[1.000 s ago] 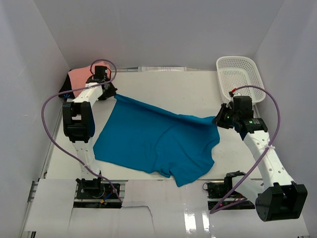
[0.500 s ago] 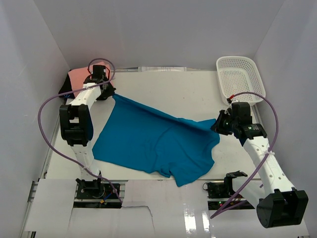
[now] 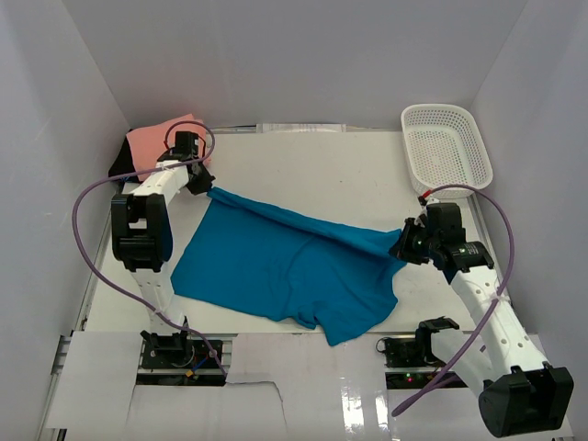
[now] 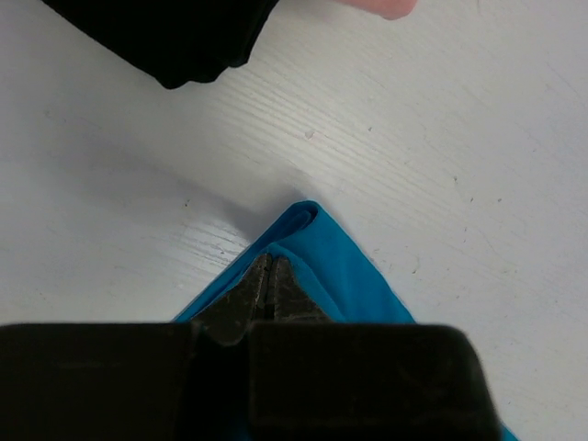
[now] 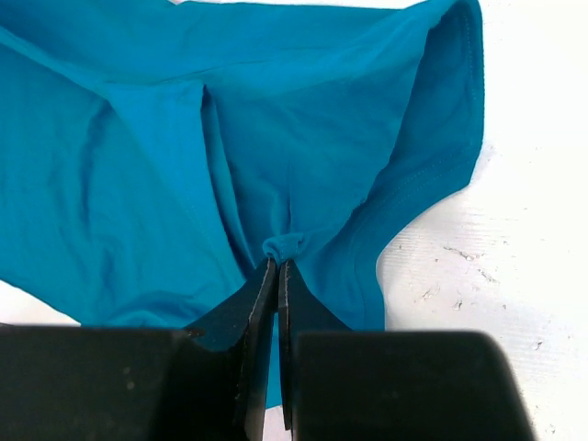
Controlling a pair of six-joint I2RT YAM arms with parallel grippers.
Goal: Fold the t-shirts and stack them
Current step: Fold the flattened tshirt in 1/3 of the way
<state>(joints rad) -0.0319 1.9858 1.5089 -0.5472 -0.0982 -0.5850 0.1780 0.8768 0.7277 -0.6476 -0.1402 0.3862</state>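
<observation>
One teal t-shirt (image 3: 276, 266) stretches between left claw (image 3: 204, 187) and right claw (image 3: 401, 246).

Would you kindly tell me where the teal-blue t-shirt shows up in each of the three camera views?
Top external: teal-blue t-shirt spread across the middle of the white table.
Left wrist: only one corner, bottom centre, pinched in the left gripper.
Right wrist: fills the upper frame, a bunch pinched in the right gripper.
Shared landmark: the white table, partly covered in all three.
</observation>
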